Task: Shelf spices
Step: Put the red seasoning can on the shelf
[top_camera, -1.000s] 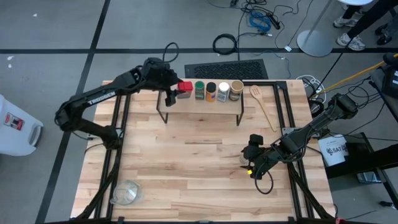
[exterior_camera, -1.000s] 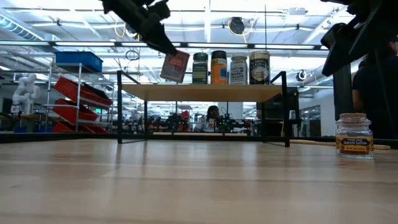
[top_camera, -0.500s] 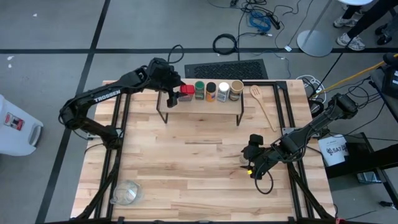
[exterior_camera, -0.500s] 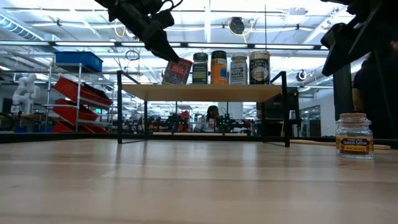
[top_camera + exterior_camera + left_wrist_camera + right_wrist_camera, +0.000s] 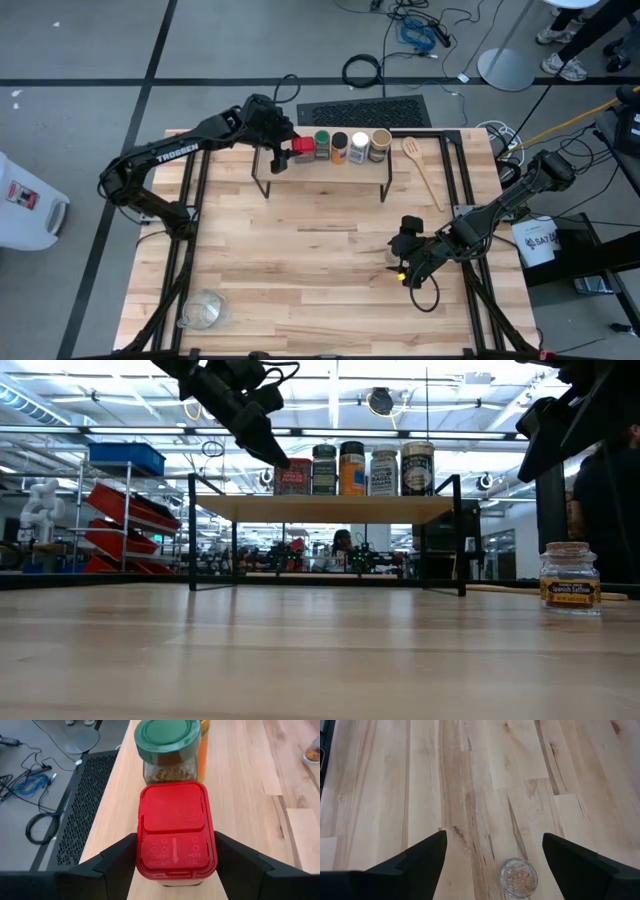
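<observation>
While the red tin (image 5: 176,832) stood upright on the shelf (image 5: 320,166), between the fingers (image 5: 120,860) of the left gripper (image 5: 176,865) and touching the green-lidded jar (image 5: 167,750) beyond them, the jaws flanked its sides closely; whether they gripped it could not be told. It looked light, rigid and smooth-sided, likely to slip, so its flat side walls below the lid seemed the place to hold. A second earlier it hung tilted at the shelf's end; now it was level in line. The right gripper (image 5: 490,865) hung wide open and empty over the tan-lidded jar (image 5: 518,877), as before.
</observation>
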Robot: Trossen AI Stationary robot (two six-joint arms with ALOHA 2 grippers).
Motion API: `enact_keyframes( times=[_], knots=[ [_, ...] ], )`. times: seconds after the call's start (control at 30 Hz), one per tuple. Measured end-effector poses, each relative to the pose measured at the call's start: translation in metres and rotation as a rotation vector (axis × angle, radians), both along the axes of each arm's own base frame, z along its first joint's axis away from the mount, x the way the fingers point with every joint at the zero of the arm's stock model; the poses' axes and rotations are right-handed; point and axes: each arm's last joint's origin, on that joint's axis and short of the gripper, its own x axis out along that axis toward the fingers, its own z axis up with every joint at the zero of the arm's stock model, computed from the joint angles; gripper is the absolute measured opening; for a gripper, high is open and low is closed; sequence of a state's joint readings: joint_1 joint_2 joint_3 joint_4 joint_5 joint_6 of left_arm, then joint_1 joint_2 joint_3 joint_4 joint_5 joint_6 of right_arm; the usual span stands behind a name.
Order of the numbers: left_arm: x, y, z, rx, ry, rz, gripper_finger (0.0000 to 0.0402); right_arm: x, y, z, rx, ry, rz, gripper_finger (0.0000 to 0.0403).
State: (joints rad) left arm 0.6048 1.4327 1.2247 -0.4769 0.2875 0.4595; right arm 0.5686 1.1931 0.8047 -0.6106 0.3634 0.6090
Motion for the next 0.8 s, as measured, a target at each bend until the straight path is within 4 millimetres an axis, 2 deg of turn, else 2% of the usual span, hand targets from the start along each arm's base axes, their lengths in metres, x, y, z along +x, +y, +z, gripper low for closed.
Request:
enact_keyframes(
  times=[0.47,0.8],
  knots=[
    [-0.001,-0.002,0.003,0.017,0.001,0.017,0.0255,0.000,0.000,0.000,0.001,0.000,0.001,0.0316],
    [0.004,-0.012,0.006,0.056,-0.001,0.018,0.0289,0.000,0.000,0.000,0.001,0.000,0.001,0.0316]
  ],
)
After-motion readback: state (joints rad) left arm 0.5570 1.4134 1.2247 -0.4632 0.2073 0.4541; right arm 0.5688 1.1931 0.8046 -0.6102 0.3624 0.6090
